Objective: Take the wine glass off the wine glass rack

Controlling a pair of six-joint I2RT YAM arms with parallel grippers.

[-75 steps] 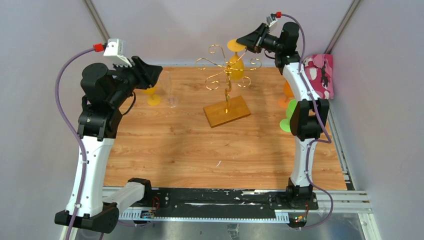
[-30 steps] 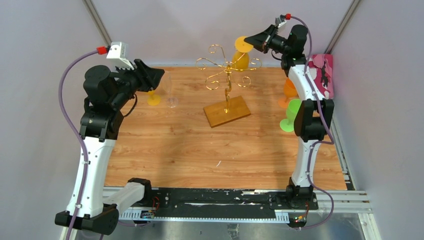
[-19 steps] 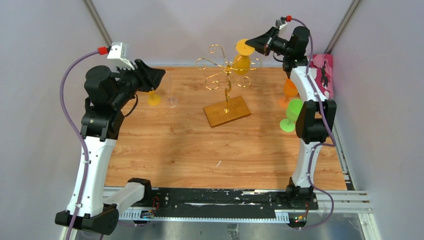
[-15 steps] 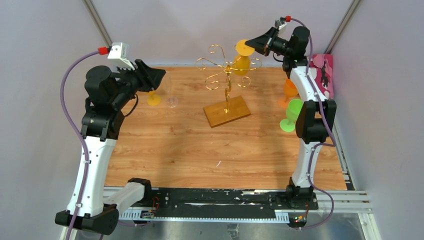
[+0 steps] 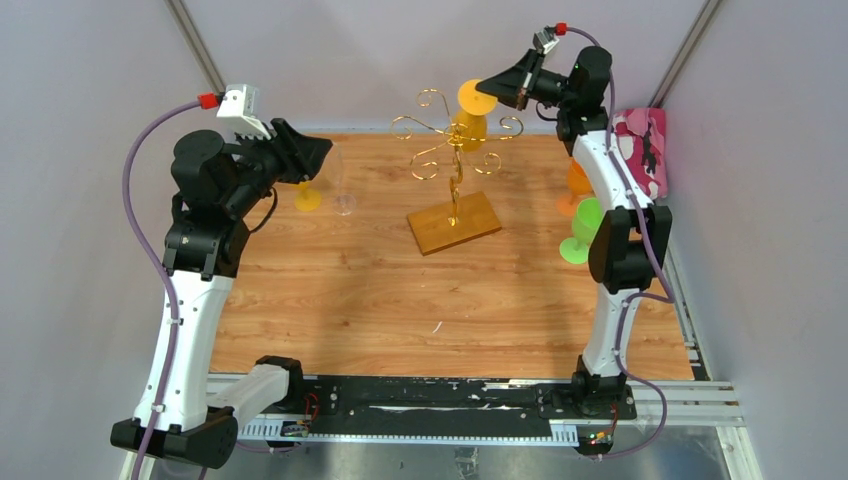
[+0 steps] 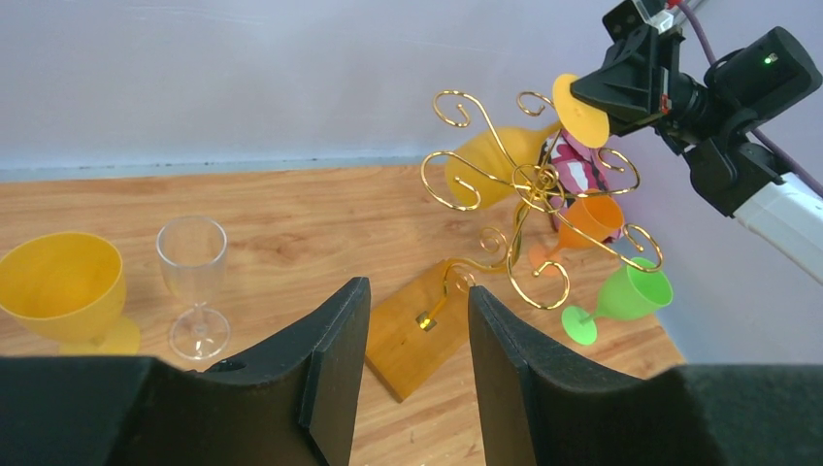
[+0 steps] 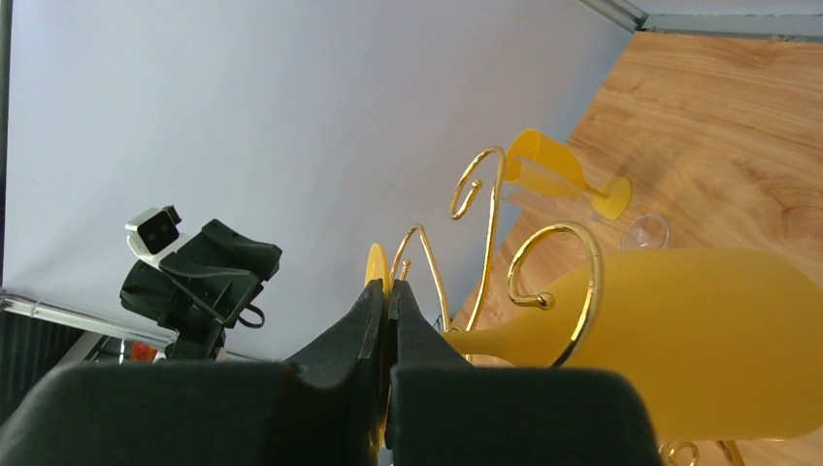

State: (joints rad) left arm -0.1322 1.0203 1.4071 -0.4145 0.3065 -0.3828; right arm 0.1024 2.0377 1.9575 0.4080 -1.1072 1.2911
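**Glass gripped by its foot, not yet free of the rack**

The wooden table carries the wine glass rack towards its far side, standing upright on its amber base. Every place below is given from that rack.

The left arm hangs well to the left of the rack and takes no part in the lift. In its wrist view the left gripper has its jaws parted with nothing between them, and it looks across at the rack.

Four loose glasses stand on the table. A yellow goblet and a clear glass are to the left of the rack. An orange glass and a green glass are to its right.

The yellow wine glass is at the far upper side of the rack, tilted, with its bowl among the curled arms and its foot raised above them.

The right gripper reaches in from the right above the rack, and its jaws are pinched tight on the thin edge of that foot.

In the right wrist view a gold loop stands empty beside the glass, so the stem appears to be out of its slot.

I judge the reach and the grasp done. The bowl has yet to be brought clear of the wire, and the glass carried away from the rack.
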